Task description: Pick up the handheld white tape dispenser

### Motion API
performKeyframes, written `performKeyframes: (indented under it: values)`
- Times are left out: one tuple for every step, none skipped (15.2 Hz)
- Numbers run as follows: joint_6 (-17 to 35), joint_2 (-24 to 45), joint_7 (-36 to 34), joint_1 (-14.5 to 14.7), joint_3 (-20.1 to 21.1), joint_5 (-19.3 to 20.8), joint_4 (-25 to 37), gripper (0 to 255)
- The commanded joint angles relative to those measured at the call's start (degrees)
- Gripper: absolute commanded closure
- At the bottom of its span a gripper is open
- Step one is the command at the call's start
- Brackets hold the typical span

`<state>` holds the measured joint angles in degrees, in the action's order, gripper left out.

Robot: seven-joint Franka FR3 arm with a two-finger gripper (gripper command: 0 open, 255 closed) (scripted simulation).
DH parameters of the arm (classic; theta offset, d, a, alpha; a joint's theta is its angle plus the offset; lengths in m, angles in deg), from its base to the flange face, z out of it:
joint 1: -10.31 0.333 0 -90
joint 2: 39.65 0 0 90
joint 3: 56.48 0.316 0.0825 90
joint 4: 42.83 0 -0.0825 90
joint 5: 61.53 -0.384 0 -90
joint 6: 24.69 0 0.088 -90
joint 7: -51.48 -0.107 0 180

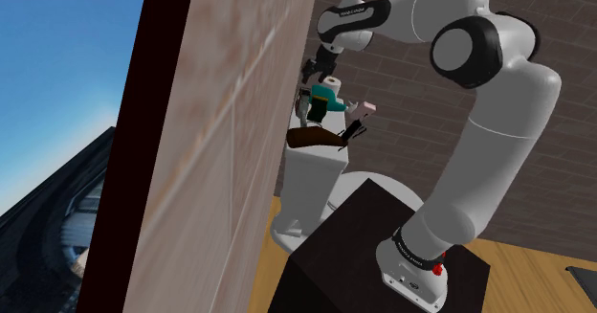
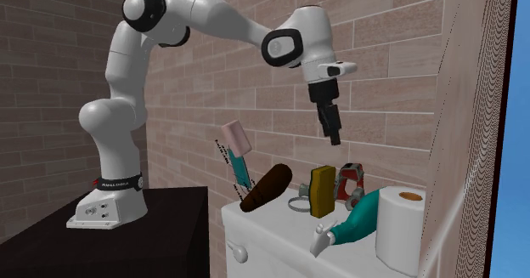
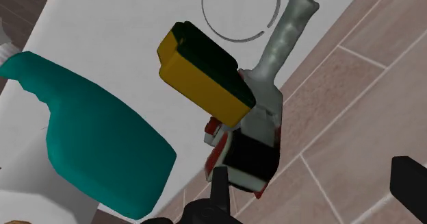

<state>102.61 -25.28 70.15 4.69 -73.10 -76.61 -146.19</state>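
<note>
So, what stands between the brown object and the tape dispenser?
In the second exterior view, the yellow sponge stands upright between the brown object and the tape dispenser; a thin ring lies beside it.

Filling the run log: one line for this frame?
phase: pre-grasp | gripper: open, above tape dispenser, not touching | tape dispenser: on tank top beside sponge

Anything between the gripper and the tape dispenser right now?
Nothing in the gap under the gripper. But the yellow sponge stands close beside the tape dispenser, overlapping it in the wrist view, and may crowd one finger.
</note>
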Motion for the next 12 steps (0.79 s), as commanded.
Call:
performKeyframes:
  values:
    - [-0.3, 4.6, 1.7, -1.4, 0.2, -2.2, 4.2, 0]
    - [-0.6, 7.0, 2.3, -2.1, 0.4, -3.2, 6.6, 0]
    - [-0.9, 9.3, 2.8, -2.9, 0.6, -4.1, 9.0, 0]
    - [-1.4, 11.8, 3.3, -3.7, 0.9, -4.9, 11.6, 0]
    - [-1.4, 12.1, 3.3, -3.9, 1.0, -5.0, 11.9, 0]
    - [-0.8, 12.3, 3.5, -3.9, 1.0, -5.2, 11.6, 0]
    - [-0.2, 12.6, 3.7, -3.9, 1.1, -5.3, 11.2, 0]
    - [0.4, 12.9, 3.9, -3.9, 1.2, -5.5, 10.9, 0]
    - [1.0, 13.2, 4.2, -3.9, 1.3, -5.8, 10.6, 0]
    - [1.6, 13.6, 4.4, -4.0, 1.4, -6.0, 10.3, 0]
    - [2.2, 13.9, 4.6, -4.0, 1.5, -6.2, 10.0, 0]
    - [3.1, 14.4, 4.9, -4.1, 1.6, -6.5, 9.6, 0]
